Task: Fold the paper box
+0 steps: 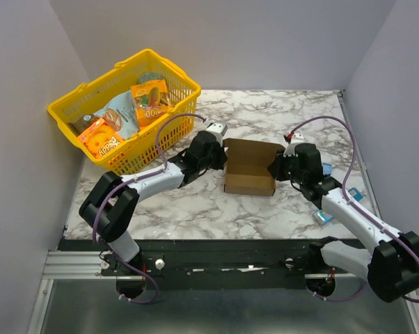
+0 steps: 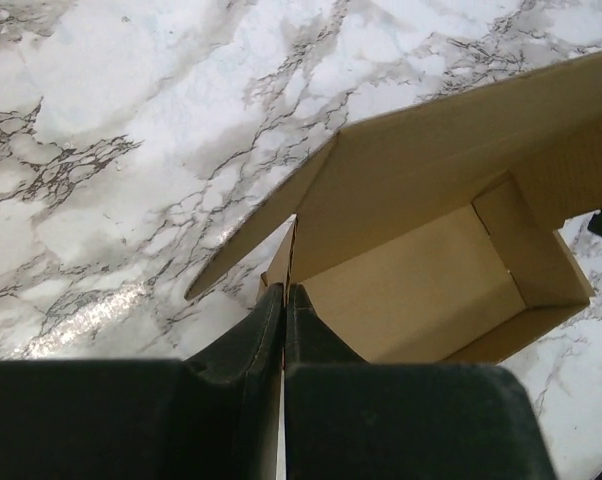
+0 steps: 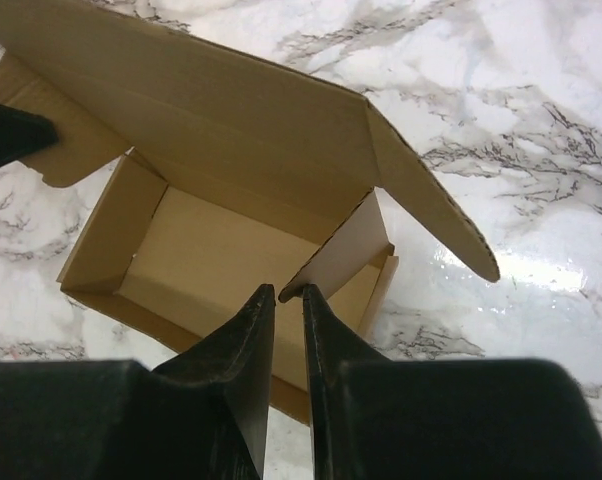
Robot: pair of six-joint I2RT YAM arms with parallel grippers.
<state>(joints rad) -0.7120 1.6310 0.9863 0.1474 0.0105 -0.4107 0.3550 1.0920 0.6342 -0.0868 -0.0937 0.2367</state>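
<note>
Paper box (image 1: 250, 170): likely light, stiff, creasable; hold end walls.
Left gripper (image 2: 284, 292): pinching left wall.
Right gripper (image 3: 289, 292): astride right flap, grip unclear.

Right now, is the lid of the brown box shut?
No, the paper box has its lid flap standing up, so its bare brown inside shows.
</note>
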